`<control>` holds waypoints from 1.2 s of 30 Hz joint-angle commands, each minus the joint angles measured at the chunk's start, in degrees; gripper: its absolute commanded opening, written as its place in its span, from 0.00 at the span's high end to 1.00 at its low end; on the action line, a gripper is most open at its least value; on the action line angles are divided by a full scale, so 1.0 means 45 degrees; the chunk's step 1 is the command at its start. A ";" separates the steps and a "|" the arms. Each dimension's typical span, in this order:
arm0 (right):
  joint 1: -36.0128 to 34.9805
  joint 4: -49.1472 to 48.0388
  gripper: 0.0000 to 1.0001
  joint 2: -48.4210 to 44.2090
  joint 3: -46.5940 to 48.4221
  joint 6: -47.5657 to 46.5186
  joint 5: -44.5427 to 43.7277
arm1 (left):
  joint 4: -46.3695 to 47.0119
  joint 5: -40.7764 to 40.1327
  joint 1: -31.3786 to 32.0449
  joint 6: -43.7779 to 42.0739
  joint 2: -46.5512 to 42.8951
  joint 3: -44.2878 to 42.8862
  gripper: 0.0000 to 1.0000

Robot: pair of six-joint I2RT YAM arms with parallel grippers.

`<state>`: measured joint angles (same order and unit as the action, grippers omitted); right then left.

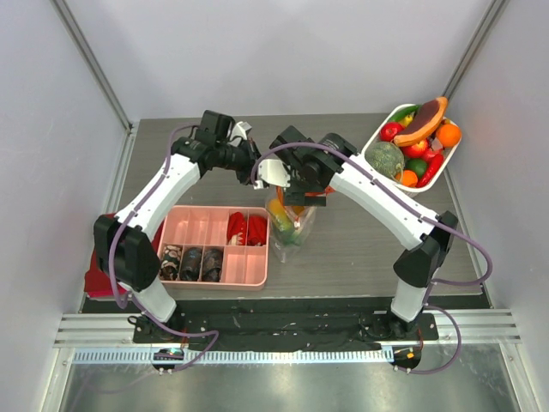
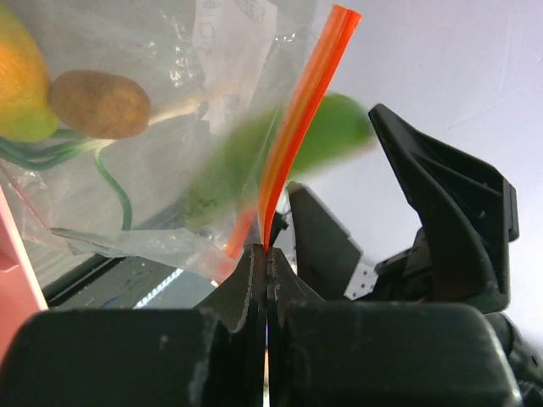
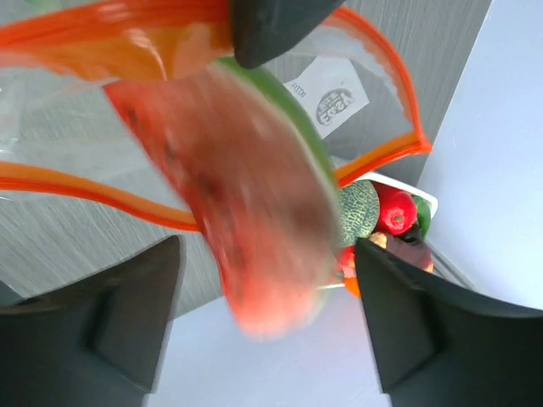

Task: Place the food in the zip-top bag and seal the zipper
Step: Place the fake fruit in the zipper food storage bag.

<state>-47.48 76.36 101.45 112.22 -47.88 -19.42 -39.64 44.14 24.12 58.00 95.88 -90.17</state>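
Observation:
The clear zip-top bag point(image 1: 292, 221) hangs mouth-up at table centre, with yellow and orange food inside. My left gripper point(image 2: 267, 254) is shut on its orange-red zipper point(image 2: 301, 110) and holds that edge up; in the top view the left gripper point(image 1: 251, 168) is at the bag's far left. A brown oval piece point(image 2: 100, 103) and a yellow-orange fruit point(image 2: 17, 85) show through the plastic. My right gripper point(image 3: 271, 314) is open above the open bag mouth point(image 3: 68, 191). A watermelon slice point(image 3: 254, 195), red with a green rind, is blurred between its spread fingers and touches neither.
A white oval basket point(image 1: 371, 156) with more toy food stands at the back right. A pink compartment tray point(image 1: 199, 227) with dark lumps and red pieces lies left of the bag. The right arm's fingers point(image 2: 450, 203) are close beside my left gripper.

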 commanded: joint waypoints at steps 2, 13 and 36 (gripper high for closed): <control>-0.0132 -0.0560 0.00 -0.0141 0.0725 0.0444 0.0095 | 0.0761 0.0913 0.0050 0.0237 -0.0290 0.0116 1.00; 0.2498 -0.2300 0.00 -0.2387 0.0666 0.2840 0.3041 | 0.1133 0.1109 0.0031 0.0316 -0.0563 0.0429 1.00; 1.6704 -0.4642 0.07 0.2202 0.3188 0.8922 1.0196 | 0.0859 0.0562 0.0363 -0.0486 -0.0310 -0.0177 1.00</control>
<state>26.20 62.04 113.38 128.68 -14.66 25.34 -36.69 46.09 25.65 56.53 95.64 -88.86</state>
